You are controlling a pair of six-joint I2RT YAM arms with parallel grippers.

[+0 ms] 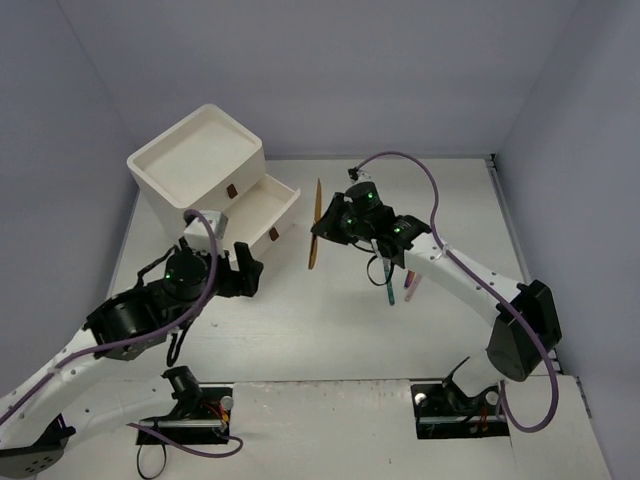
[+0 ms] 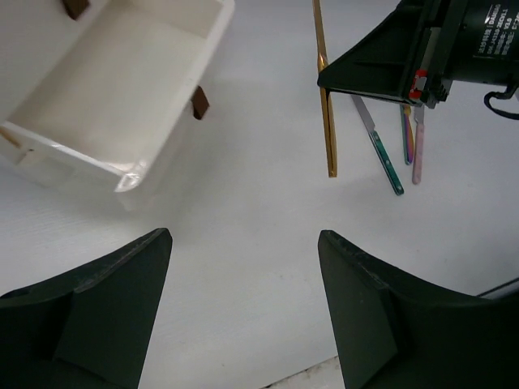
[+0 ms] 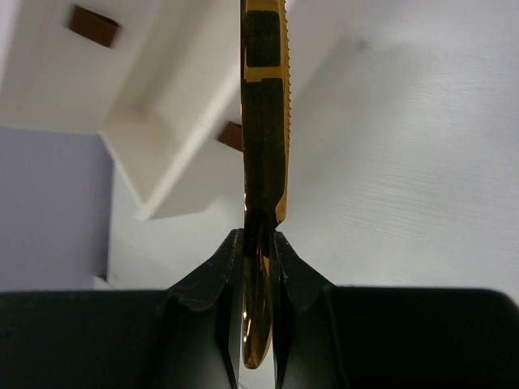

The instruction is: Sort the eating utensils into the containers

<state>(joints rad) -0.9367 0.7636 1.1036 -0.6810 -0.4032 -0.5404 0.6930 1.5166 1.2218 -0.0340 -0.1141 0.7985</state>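
Fingers of the right arm [image 3: 217, 279] clamp one gold knife [image 3: 263, 121], its far tip cut off in the wrist view; that arm stretches toward 10 o'clock. One drawer [image 1: 268, 208] stands pulled out at the knife's 9 o'clock. Fingers of the left arm [image 2: 113, 300] gape apart, empty. Three utensils [image 2: 381, 154] lie half hidden under the right arm.

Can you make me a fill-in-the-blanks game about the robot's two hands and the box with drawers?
1. The right hand is shut on a ___ knife.
2. The left hand is open and holds ___.
3. The cabinet with one drawer pulled out is ___ in colour.

Missing words: gold; nothing; white.
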